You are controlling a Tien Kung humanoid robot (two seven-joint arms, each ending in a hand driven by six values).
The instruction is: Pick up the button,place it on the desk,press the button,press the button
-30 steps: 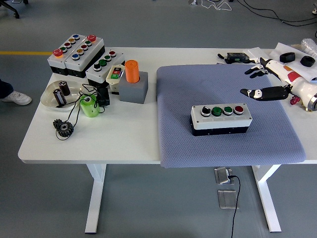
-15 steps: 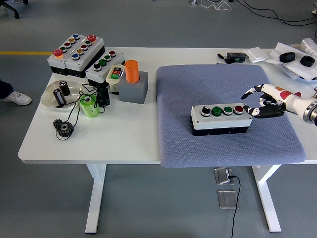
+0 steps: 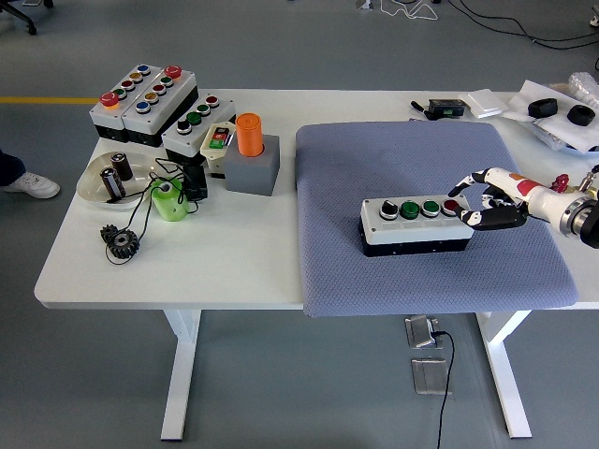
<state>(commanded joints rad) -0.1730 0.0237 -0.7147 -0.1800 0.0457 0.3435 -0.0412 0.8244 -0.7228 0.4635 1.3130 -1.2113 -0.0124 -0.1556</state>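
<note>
A button box (image 3: 416,224) with a white top and black base lies on the grey-blue mat (image 3: 421,159). Its top carries a black knob, two green buttons and a red button (image 3: 452,207) at the right end. My right hand (image 3: 484,199) comes in from the right edge at the box's right end, fingers curled, with a fingertip at the red button. It holds nothing. The left arm does not show.
At the left stand several other button boxes (image 3: 142,98), an orange cylinder on a grey block (image 3: 251,154), a white bowl (image 3: 117,178), a green cup (image 3: 168,199) and a black gear (image 3: 121,241). Black items and white bags (image 3: 552,112) lie at the back right.
My right hand came down from the mat's back right and moved left, ending with its fingers at the box's red button.
</note>
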